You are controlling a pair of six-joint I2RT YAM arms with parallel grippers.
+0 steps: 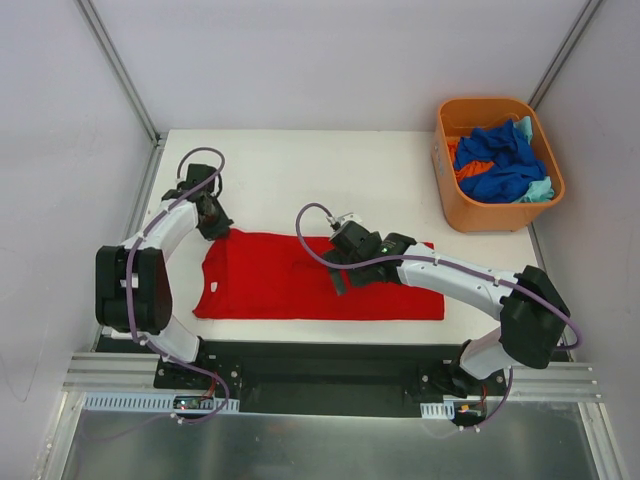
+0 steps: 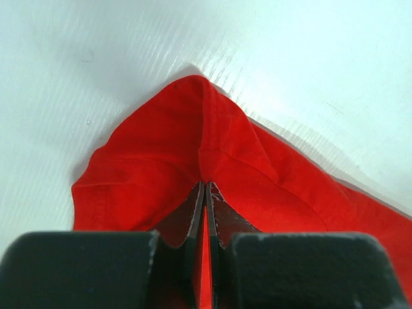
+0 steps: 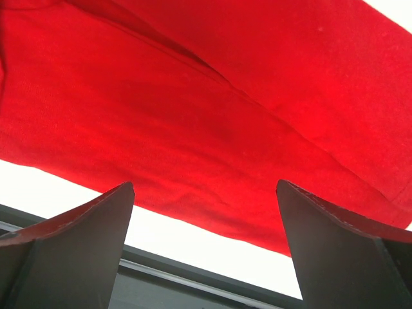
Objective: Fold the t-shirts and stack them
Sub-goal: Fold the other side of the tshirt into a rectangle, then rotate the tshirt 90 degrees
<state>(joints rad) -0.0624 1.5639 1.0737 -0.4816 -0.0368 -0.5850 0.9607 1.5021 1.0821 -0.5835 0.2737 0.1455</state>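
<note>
1. a soft bright red cloth t-shirt (image 1: 300,285) lies spread flat and broad along the near edge of the smooth matte white table (image 1: 300,170), with shallow creases across it.
2. a rigid orange plastic tub (image 1: 497,215) with rounded corners stands at the far right corner, holding a crumpled heap of blue, orange and pale teal shirts (image 1: 500,165).
3. the left gripper (image 2: 205,188) has its dark jaws pressed together, pinching a fold of the red shirt at its far left corner. the cloth rises into a peaked ridge just beyond the tips.
4. the right gripper (image 3: 206,187) has its two dark, wedge-shaped jaws spread wide and holds nothing. whether they touch the cloth cannot be told.
5. the red shirt's middle lies under and between the right jaws, with its near hem and a strip of white table showing in the gap.
</note>
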